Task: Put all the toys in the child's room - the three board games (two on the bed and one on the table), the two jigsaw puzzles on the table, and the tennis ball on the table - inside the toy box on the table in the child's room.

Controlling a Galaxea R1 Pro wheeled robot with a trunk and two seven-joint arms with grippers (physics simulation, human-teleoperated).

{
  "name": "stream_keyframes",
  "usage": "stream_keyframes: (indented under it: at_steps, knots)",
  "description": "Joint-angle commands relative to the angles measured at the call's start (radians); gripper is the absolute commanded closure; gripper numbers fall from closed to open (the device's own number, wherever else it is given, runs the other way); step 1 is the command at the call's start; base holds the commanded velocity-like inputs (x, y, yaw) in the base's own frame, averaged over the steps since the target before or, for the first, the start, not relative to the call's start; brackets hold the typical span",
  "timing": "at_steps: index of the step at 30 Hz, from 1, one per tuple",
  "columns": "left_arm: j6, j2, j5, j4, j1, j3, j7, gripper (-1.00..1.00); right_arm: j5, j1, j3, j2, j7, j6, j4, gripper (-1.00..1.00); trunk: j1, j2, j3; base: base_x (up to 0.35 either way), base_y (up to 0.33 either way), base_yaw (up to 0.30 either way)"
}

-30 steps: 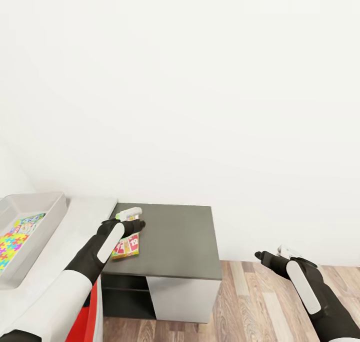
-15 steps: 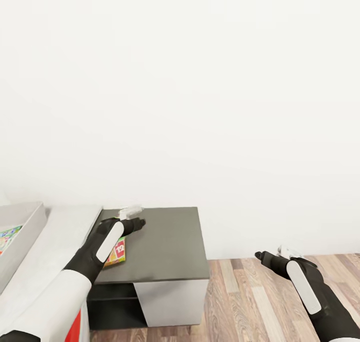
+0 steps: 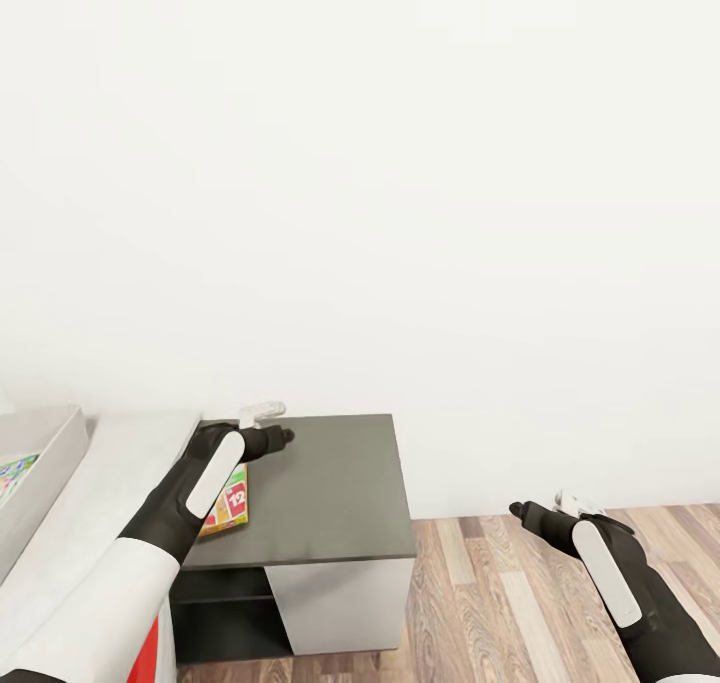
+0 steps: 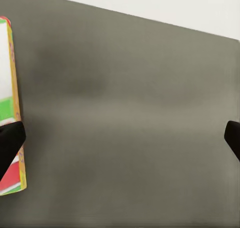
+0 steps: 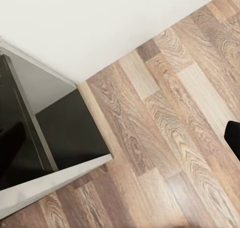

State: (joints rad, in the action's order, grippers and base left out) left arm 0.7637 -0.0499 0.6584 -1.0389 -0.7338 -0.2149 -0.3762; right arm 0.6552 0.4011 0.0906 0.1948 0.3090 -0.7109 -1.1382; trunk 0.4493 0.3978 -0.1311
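A yellow-green Skip-Bo board game [image 3: 232,497] lies flat on the dark grey side unit [image 3: 330,483], partly hidden under my left forearm. My left gripper [image 3: 278,436] hovers open over the unit, just past the box. In the left wrist view the board game [image 4: 10,87] lies beside one fingertip [image 4: 10,145], with bare dark top between the jaws of the left gripper [image 4: 121,140]. The toy box [image 3: 50,453] sits at the far left on the table [image 3: 115,468], a corner of a colourful box [image 3: 15,466] showing inside. My right gripper [image 3: 518,509] is open above the floor.
A white wall rises right behind the unit. Wood-plank floor [image 3: 480,583] spreads to the right of it. The right wrist view looks down at the floor [image 5: 165,123] and the unit's open lower shelf [image 5: 60,133]. A red strip of chair [image 3: 152,653] shows below the table edge.
The camera has turned right, so the toy box slid to the view's left edge. My left gripper has edged a little farther across the unit. The right arm looks unchanged.
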Motion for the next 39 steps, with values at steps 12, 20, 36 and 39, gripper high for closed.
stream_keyframes:
  at_steps: [12,20,36,39]
  knots:
    - [0.012,-0.002,0.011,-0.004,-0.001,-0.003,-0.010,-1.00,0.008,0.001,-0.001,-0.001,0.009,-0.001,-0.002,-1.00,0.001,0.002,0.015,0.000,0.000,0.000]
    - [0.014,-0.002,0.014,-0.025,-0.001,-0.005,-0.010,-1.00,0.008,0.001,-0.001,-0.001,0.009,-0.001,-0.002,-1.00,0.001,0.002,0.028,0.000,0.000,0.000]
    - [0.013,-0.001,0.011,-0.038,-0.001,-0.014,-0.011,-1.00,0.007,0.001,-0.002,-0.001,0.009,-0.001,-0.002,-1.00,0.001,0.002,0.055,0.000,0.000,0.000]
    - [0.012,0.000,0.011,-0.039,-0.001,-0.015,-0.012,-1.00,0.007,0.001,-0.001,-0.001,0.009,-0.001,-0.002,-1.00,0.001,0.002,0.060,0.000,0.000,0.001]
